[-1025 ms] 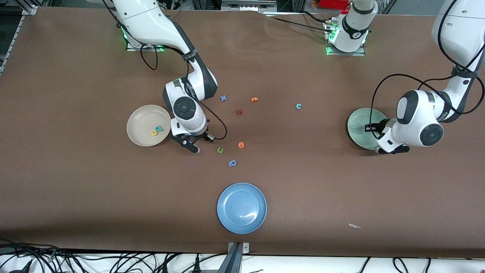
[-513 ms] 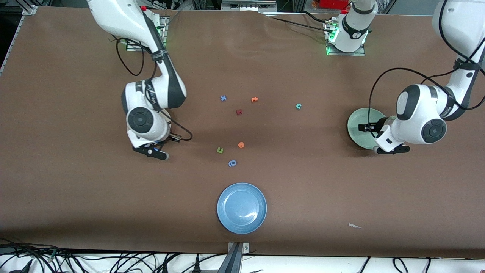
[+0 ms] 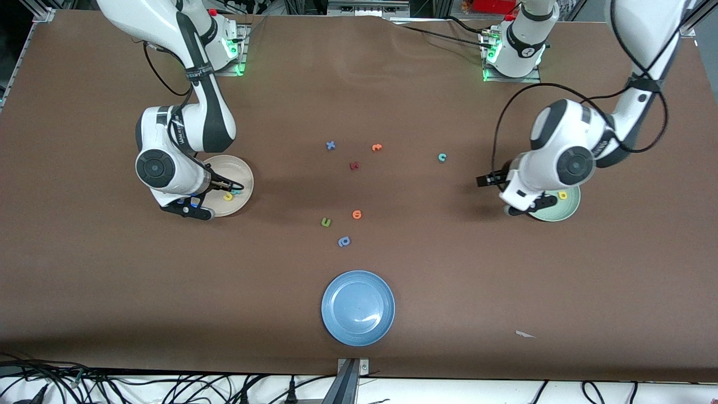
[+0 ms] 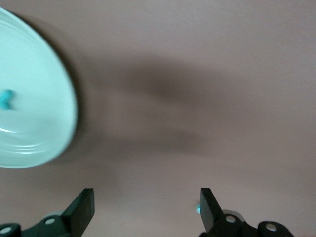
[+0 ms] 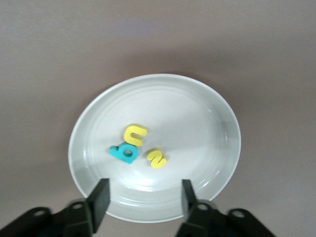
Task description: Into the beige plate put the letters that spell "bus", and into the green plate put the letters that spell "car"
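Note:
The beige plate (image 3: pixel 238 171) (image 5: pixel 197 118) holds a teal "b" (image 5: pixel 123 152), a yellow "u" (image 5: pixel 135 134) and a yellow "s" (image 5: pixel 157 158). My right gripper (image 3: pixel 190 209) (image 5: pixel 144 190) hangs open and empty over that plate's rim. The green plate (image 3: pixel 569 209) (image 4: pixel 39 98) holds a yellow "a" (image 3: pixel 562 195) and a small teal letter (image 4: pixel 6 98). My left gripper (image 3: pixel 520 212) (image 4: pixel 146 197) is open and empty over bare table beside the green plate. A teal "c" (image 3: pixel 442 157) lies on the table toward the left arm's end.
Loose letters lie mid-table: a blue x (image 3: pixel 331 145), an orange one (image 3: pixel 377 147), a dark red one (image 3: pixel 354 166), another orange one (image 3: pixel 357 214), a green u (image 3: pixel 326 223), a blue rounded one (image 3: pixel 344 242). A blue plate (image 3: pixel 358 307) sits nearest the front camera.
The right arm swung from beside the green u across the beige plate and its gripper opened. The left arm moved off the green plate toward mid-table with its gripper opening, uncovering the yellow "a".

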Controlling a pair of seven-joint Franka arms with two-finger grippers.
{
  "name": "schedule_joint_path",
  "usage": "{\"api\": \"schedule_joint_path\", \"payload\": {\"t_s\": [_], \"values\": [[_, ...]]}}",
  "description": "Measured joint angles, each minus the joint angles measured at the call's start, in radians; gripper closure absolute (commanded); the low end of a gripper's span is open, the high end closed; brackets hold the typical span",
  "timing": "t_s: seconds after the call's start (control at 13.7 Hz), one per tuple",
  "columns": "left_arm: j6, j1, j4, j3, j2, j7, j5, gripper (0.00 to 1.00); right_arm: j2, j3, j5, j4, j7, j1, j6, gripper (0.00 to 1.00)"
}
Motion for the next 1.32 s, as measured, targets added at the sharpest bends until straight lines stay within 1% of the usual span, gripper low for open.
{"api": "schedule_joint_path", "payload": {"t_s": [0.15, 0.29, 0.44, 0.51, 0.66, 0.81, 0.95, 1.1, 1.17, 1.32], "values": [[0.171, -0.028, -0.102, -0.020, 0.005, -0.090, 0.000, 0.05, -0.003, 0.002, 0.000, 0.049, -0.006, 0.003, -0.018, 0.00], [0.254, -0.073, -0.169, -0.021, 0.013, -0.148, 0.000, 0.05, -0.006, -0.013, 0.000, 0.138, -0.012, 0.003, -0.080, 0.00], [0.275, -0.126, -0.199, -0.021, 0.021, -0.204, 0.008, 0.05, -0.015, -0.068, 0.000, 0.254, -0.019, 0.001, -0.169, 0.00], [0.279, -0.150, -0.209, -0.022, 0.027, -0.248, 0.038, 0.06, -0.023, -0.096, 0.000, 0.321, -0.029, -0.005, -0.230, 0.00], [0.291, -0.176, -0.223, -0.022, 0.053, -0.362, 0.146, 0.10, -0.039, -0.118, 0.000, 0.446, -0.051, -0.031, -0.359, 0.00], [0.325, -0.181, -0.229, -0.021, 0.098, -0.461, 0.244, 0.13, -0.046, -0.134, 0.000, 0.533, -0.058, -0.040, -0.478, 0.00], [0.346, -0.180, -0.227, -0.020, 0.127, -0.505, 0.278, 0.17, -0.046, -0.161, 0.000, 0.614, -0.059, -0.040, -0.577, 0.00], [0.346, -0.180, -0.225, -0.022, 0.128, -0.520, 0.278, 0.18, -0.047, -0.187, 0.000, 0.692, -0.073, -0.042, -0.626, 0.00], [0.346, -0.180, -0.225, -0.023, 0.128, -0.527, 0.278, 0.21, -0.047, -0.193, 0.000, 0.715, -0.085, -0.042, -0.641, 0.00], [0.346, -0.179, -0.225, -0.026, 0.128, -0.532, 0.278, 0.21, -0.046, -0.187, 0.000, 0.723, -0.122, -0.048, -0.647, 0.00]]}}
